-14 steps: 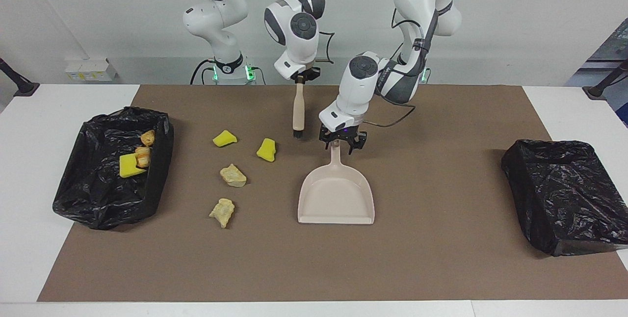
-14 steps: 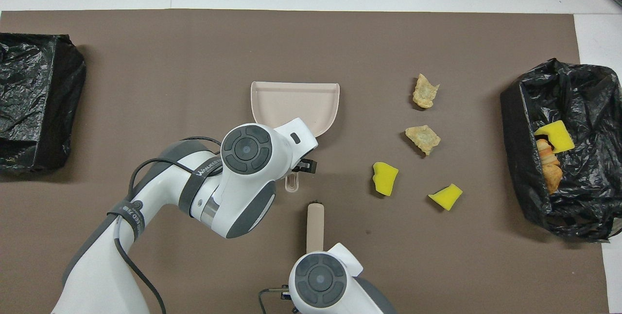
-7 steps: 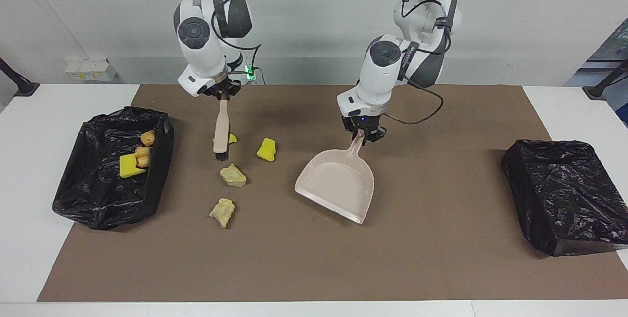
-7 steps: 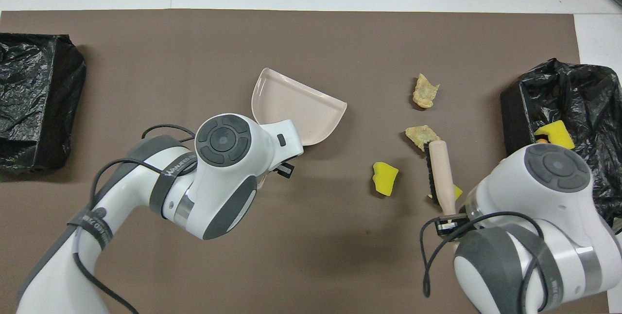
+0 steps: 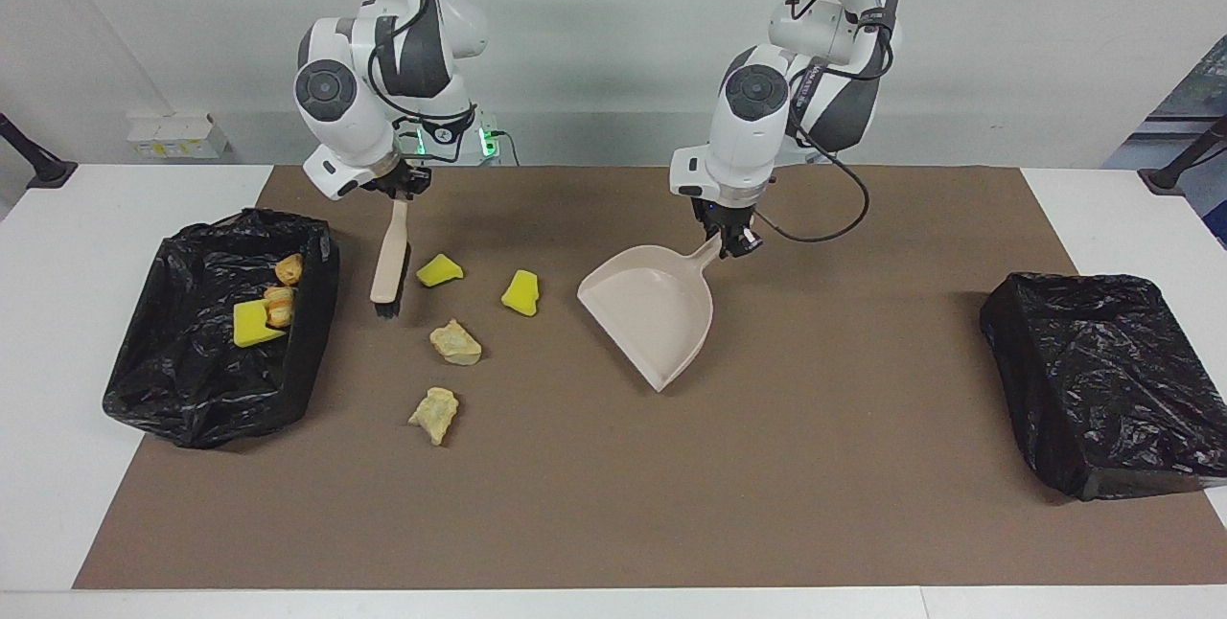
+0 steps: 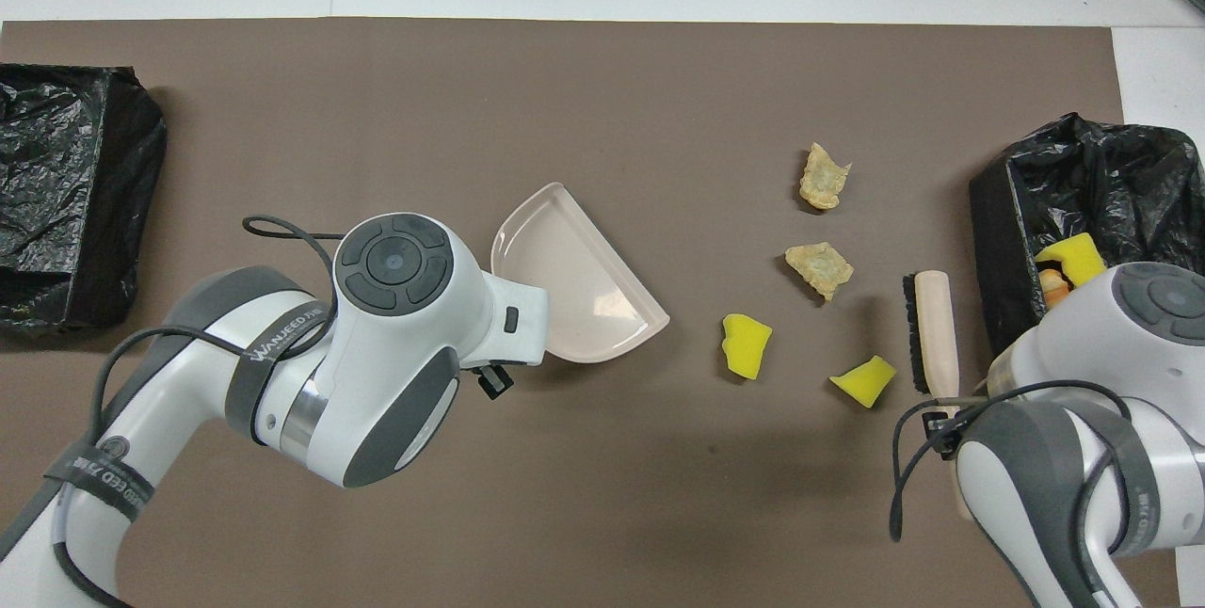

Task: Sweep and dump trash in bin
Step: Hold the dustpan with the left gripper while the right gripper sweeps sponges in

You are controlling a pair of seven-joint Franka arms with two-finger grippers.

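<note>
The trash is 7 small pieces. On the brown mat (image 5: 594, 504) lie 4 of them: a yellow sponge wedge (image 5: 439, 270) nearest to the robots, a second yellow sponge chunk (image 5: 520, 293) beside it toward the left arm's end, a beige lumpy bit (image 5: 455, 343) farther from the robots, and a pale lumpy bit (image 5: 434, 414) farthest of the 4. The yellow pieces are bright with cut, angular faces; the beige ones are rough and irregular. The other 3 pieces lie inside the black-lined bin (image 5: 182, 379) at the right arm's end of the table: a yellow sponge block (image 5: 255, 324) and 2 orange-beige lumps (image 5: 281, 305) touching it.

The right gripper (image 5: 401, 192) pinches the brush (image 5: 389, 263) handle. The brush is held nearly level, its long axis slightly tilted, dark bristles over the mat, between the bin and the yellow wedge, just beside the wedge.

The left gripper (image 5: 730, 238) is closed on the handle of the beige dustpan (image 5: 652, 312). The dustpan is empty and tilted. Its long axis runs from the handle, held up, toward the open edge. The open edge points toward the trash at the right arm's end and partly away from the robots.

A second black-lined bin (image 5: 1102, 379) stands at the left arm's end of the table.
</note>
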